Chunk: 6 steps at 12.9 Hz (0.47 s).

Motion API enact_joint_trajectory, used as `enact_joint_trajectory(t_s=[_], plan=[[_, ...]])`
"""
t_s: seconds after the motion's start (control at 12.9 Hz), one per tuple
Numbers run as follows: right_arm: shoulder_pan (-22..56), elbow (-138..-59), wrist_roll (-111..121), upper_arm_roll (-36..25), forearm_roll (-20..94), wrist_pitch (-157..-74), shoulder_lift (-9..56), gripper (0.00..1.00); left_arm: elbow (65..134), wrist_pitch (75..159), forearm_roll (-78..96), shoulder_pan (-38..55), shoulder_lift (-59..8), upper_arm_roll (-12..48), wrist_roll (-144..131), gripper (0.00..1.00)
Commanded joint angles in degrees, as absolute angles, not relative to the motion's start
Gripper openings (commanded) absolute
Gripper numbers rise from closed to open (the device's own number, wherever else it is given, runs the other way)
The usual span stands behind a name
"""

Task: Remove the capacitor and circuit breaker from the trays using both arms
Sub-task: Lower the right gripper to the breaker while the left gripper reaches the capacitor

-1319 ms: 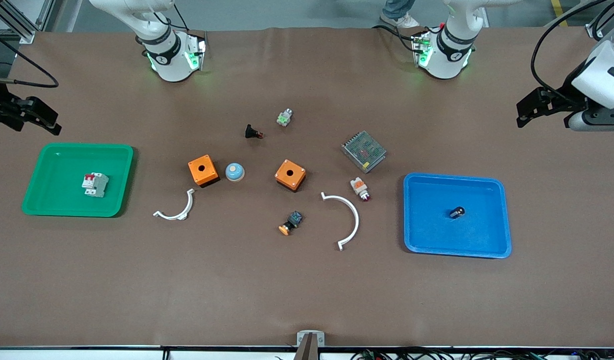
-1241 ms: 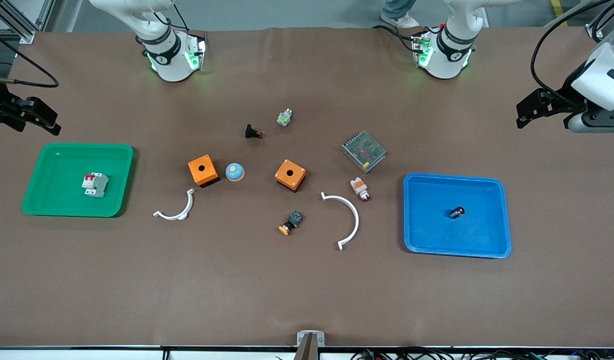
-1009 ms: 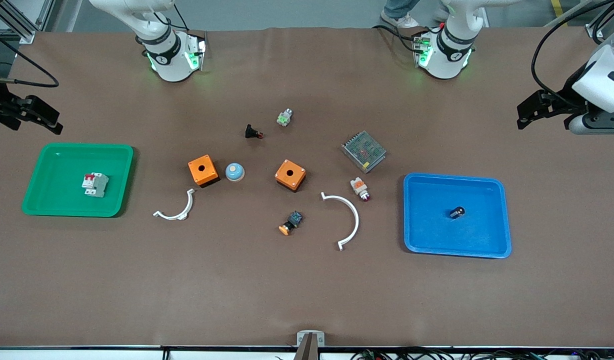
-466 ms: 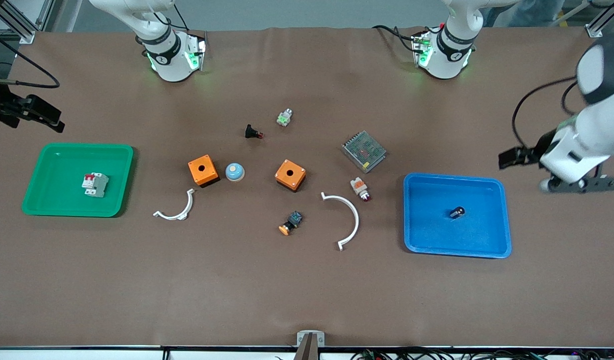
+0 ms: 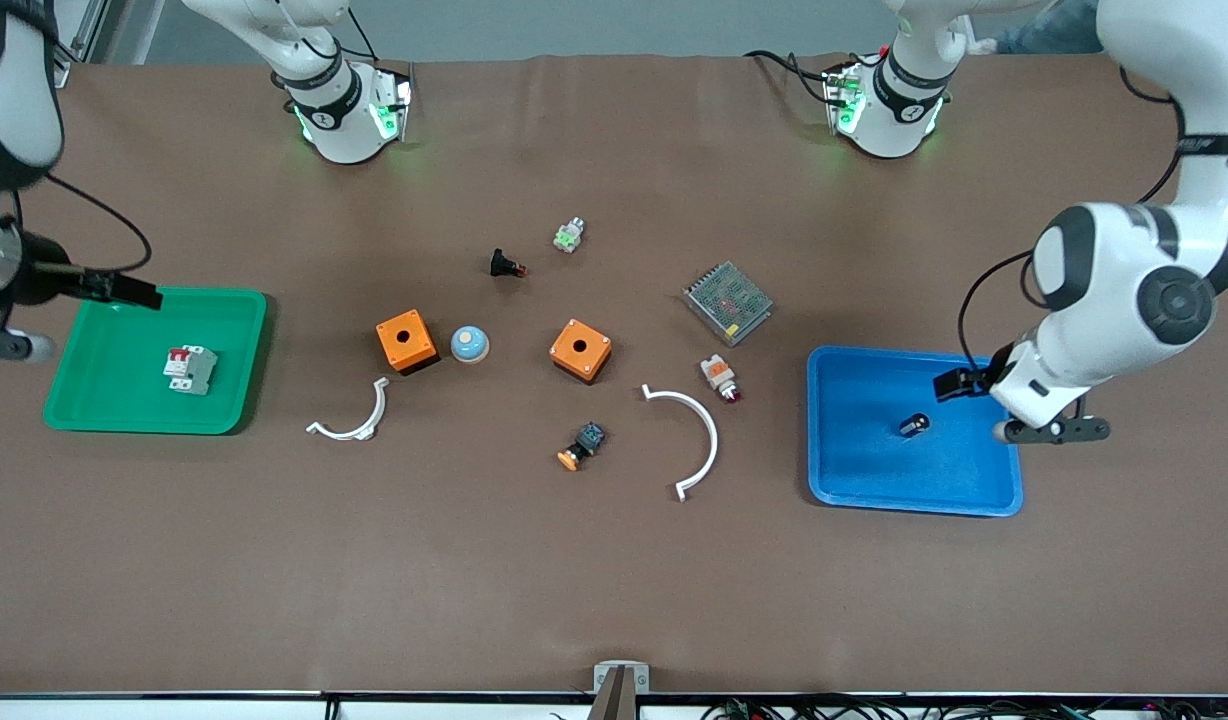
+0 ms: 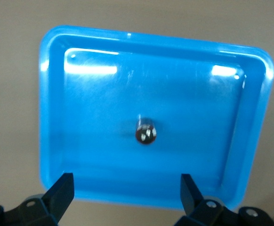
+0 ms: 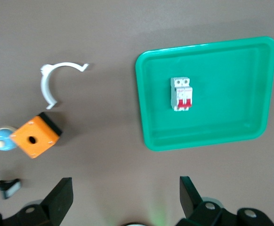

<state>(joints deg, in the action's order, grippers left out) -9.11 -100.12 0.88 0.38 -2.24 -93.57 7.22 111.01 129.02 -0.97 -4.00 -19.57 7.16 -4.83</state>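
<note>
The capacitor [image 5: 912,425], a tiny black cylinder, lies in the blue tray [image 5: 844,480] at the left arm's end of the table. It also shows in the left wrist view [image 6: 146,131]. The light-grey breaker [image 5: 192,369] with red levers lies in the green tray [image 5: 104,410] at the right arm's end, and shows in the right wrist view [image 7: 181,93]. My left gripper [image 5: 959,385] hangs open and empty over the blue tray, beside the capacitor; its wrist view shows it too [image 6: 125,183]. My right gripper [image 5: 134,293] is open and empty over the green tray's rim [image 7: 126,184].
Between the trays lie two orange boxes [image 5: 406,340] [image 5: 580,349], a blue dome button [image 5: 469,344], two white arcs [image 5: 354,425] [image 5: 699,430], a mesh-topped metal unit [image 5: 728,302], an orange-and-white part [image 5: 720,377], a black red-tipped part [image 5: 506,265] and an orange-capped button [image 5: 582,445].
Both arms have swung in from the table's ends. The left gripper has come over the blue tray and the right gripper to the green tray's rim. Capacitor and breaker have not moved.
</note>
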Motion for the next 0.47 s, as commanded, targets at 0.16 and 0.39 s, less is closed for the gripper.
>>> enact_joint_trajectory(t_s=[0.16, 0.39], plan=[[-17.39, -107.37, 13.16, 1.05, -2.81, -110.26, 14.32, 1.0, 110.48, 139.39, -0.7, -4.04, -29.26, 7.29, -5.36, 0.85], [-19.77, -115.64, 17.83, 1.05, -2.73, -124.15, 16.25, 1.0, 110.3, 139.83, -0.7, -3.78, -31.02, 7.47, -5.45, 0.75]])
